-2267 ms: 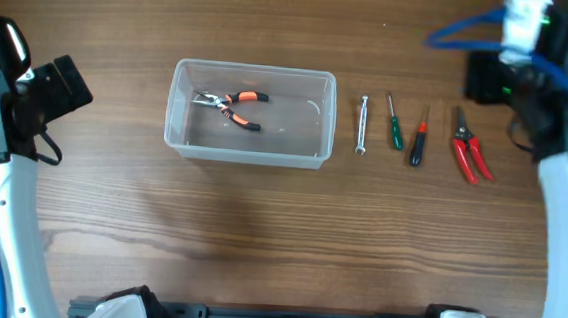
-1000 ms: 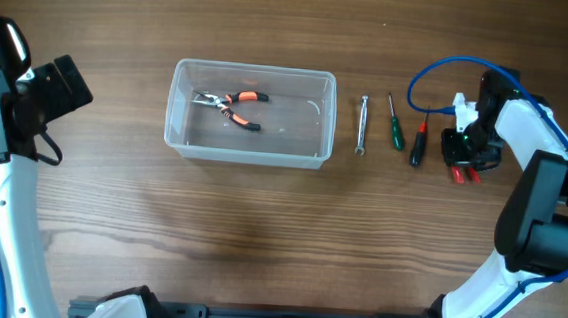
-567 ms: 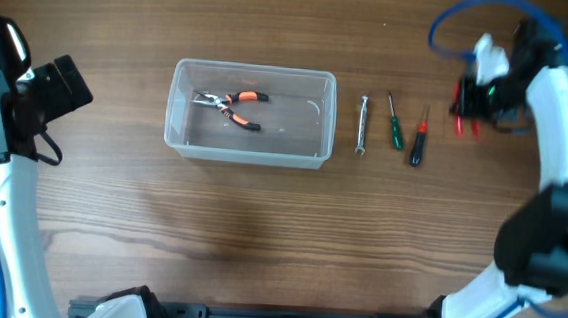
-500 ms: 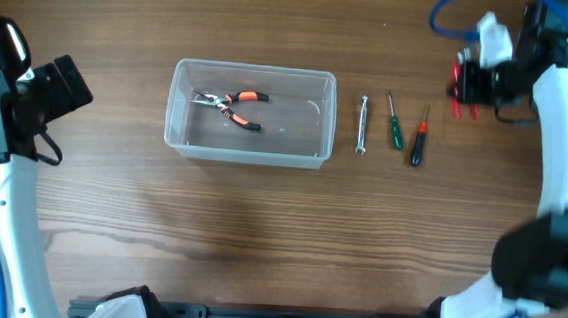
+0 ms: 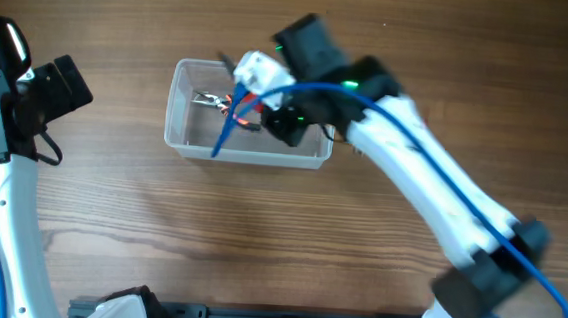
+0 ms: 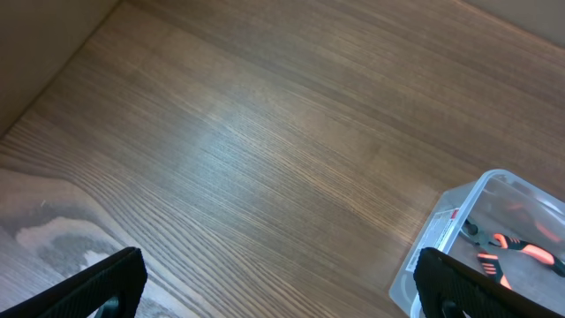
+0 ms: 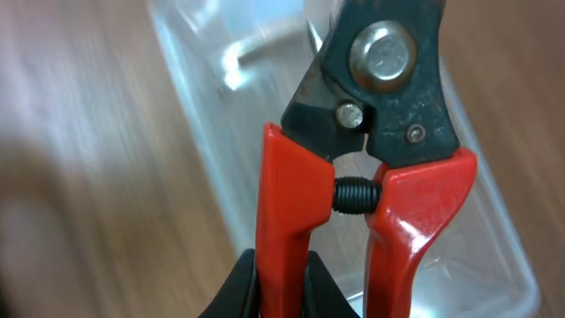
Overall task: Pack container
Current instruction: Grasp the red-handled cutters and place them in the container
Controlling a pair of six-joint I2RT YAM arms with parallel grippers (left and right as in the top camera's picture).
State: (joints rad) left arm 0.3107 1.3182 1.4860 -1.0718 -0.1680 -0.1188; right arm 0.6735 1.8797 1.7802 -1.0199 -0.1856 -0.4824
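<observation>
Fingers (image 7: 243,291) of my right gripper (image 7: 282,293) pinch one handle of the red cutters (image 7: 410,208) over the container (image 7: 203,132), which is blurred here. Through the left wrist camera, my left gripper (image 6: 282,296) stands spread wide on nothing, well apart from the container, where orange-handled pliers (image 6: 512,253) lie inside. From overhead, my right gripper hangs over the container's middle, seemingly just beside the pliers.
</observation>
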